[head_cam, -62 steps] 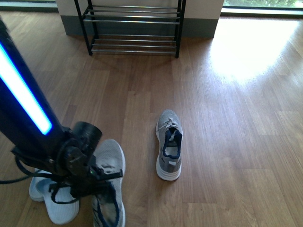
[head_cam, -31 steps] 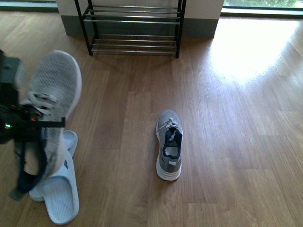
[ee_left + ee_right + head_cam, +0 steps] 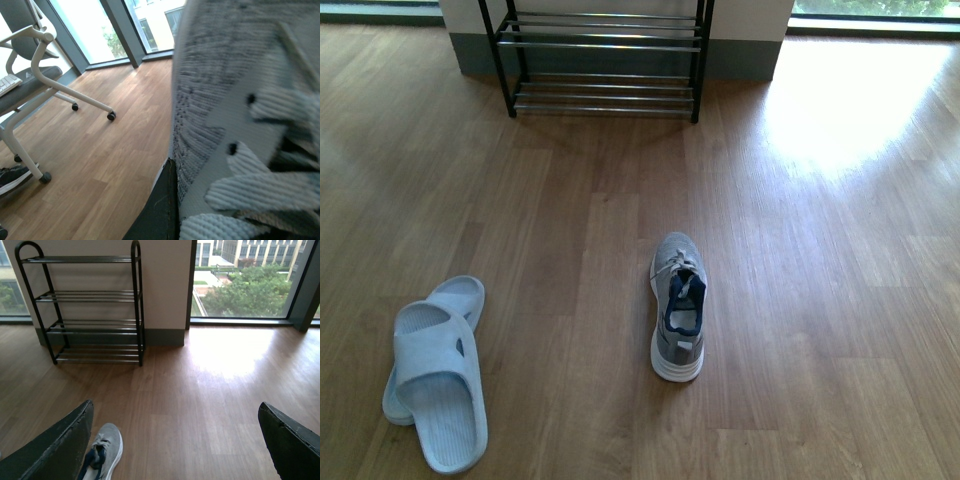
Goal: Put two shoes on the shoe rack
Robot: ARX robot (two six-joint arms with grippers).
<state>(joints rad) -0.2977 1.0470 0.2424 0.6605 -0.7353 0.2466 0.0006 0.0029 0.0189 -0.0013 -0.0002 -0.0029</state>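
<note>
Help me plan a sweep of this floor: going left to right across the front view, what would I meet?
pair of blue slides → grey sneaker → sunlit patch of floor. The shoe rack at the back spans above the first two, so it has no clear place in the order.

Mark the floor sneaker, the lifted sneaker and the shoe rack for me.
floor sneaker [image 3: 678, 272]: front view, on its laces.
lifted sneaker [image 3: 225, 75]: left wrist view, on its grey knit upper.
shoe rack [image 3: 80, 260]: right wrist view, on its top tier of bars.
</note>
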